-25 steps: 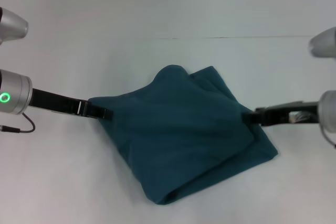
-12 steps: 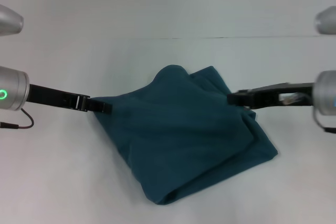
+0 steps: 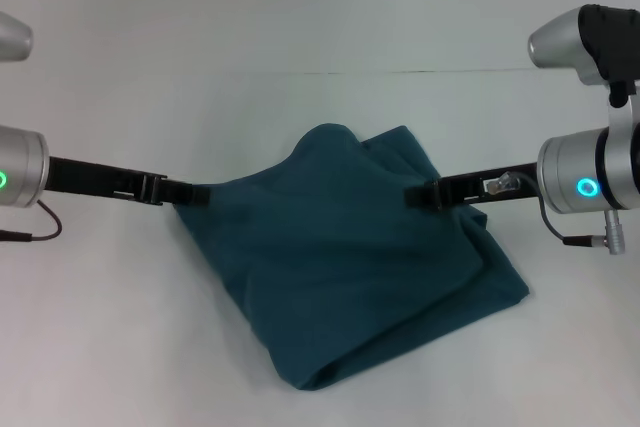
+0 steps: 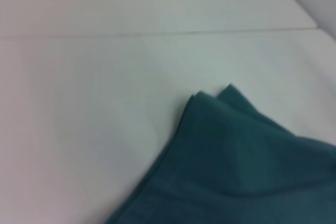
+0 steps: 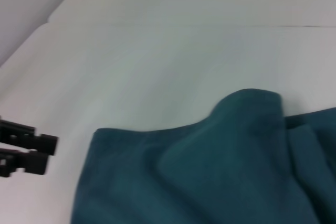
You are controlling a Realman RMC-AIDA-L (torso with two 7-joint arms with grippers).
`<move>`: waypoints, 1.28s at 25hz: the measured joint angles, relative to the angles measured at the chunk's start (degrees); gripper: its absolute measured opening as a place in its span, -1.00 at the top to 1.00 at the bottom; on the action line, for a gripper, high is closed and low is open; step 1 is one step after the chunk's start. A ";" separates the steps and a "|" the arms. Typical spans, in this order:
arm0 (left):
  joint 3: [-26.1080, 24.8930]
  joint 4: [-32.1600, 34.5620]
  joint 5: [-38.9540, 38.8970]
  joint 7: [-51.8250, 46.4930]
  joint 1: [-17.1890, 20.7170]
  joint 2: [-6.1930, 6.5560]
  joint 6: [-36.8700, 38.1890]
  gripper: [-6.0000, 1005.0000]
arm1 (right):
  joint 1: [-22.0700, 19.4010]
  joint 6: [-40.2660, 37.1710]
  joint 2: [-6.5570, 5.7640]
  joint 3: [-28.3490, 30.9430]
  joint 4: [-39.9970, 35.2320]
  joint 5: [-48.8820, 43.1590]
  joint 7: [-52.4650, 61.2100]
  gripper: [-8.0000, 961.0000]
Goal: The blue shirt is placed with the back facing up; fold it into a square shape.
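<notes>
The blue shirt point(image 3: 360, 257) lies on the white table as a bunched, roughly diamond-shaped fold, with a raised hump at its far corner point(image 5: 252, 103). My left gripper point(image 3: 198, 192) hovers at the shirt's left corner. In the right wrist view its two black fingers point(image 5: 29, 163) stand a little apart, with bare table between them and the cloth edge. My right gripper point(image 3: 415, 195) reaches in from the right, above the shirt's right part, with no fabric lifted by it. The left wrist view shows only a layered corner of the shirt point(image 4: 226, 145).
The white table point(image 3: 120, 327) spreads all around the shirt. A thin seam line point(image 3: 400, 72) crosses it behind the shirt. A dark cable point(image 3: 40, 237) hangs from my left arm.
My right gripper has moved left, from the shirt's right edge to above its right part. The left gripper has drifted slightly away from me. The shirt's shape is unchanged.
</notes>
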 joint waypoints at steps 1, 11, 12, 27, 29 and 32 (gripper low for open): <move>-0.20 0.06 -0.60 0.59 0.15 -0.04 -0.06 0.05 | 0.66 0.16 0.00 0.70 1.49 -0.03 -0.28 0.88; -1.42 0.11 -3.46 5.07 1.24 -0.33 -0.93 0.05 | 2.08 4.55 -0.12 3.60 7.08 -4.91 -0.39 0.88; -1.42 0.13 -3.65 5.36 1.25 -0.37 -0.96 0.04 | 2.14 4.56 -0.17 4.07 7.18 -5.46 -0.34 0.88; -3.42 2.21 -21.74 16.73 5.31 -2.38 -1.20 0.06 | 0.39 5.67 0.05 11.57 2.89 2.86 -11.85 0.88; -3.48 2.32 -23.94 17.69 6.35 -2.92 -1.25 0.06 | 0.26 3.91 -0.04 12.65 3.00 9.06 -16.85 0.88; -3.81 2.54 -26.73 19.50 8.15 -3.62 -1.52 0.06 | 0.93 -0.66 -0.19 13.85 3.36 14.10 -21.59 0.85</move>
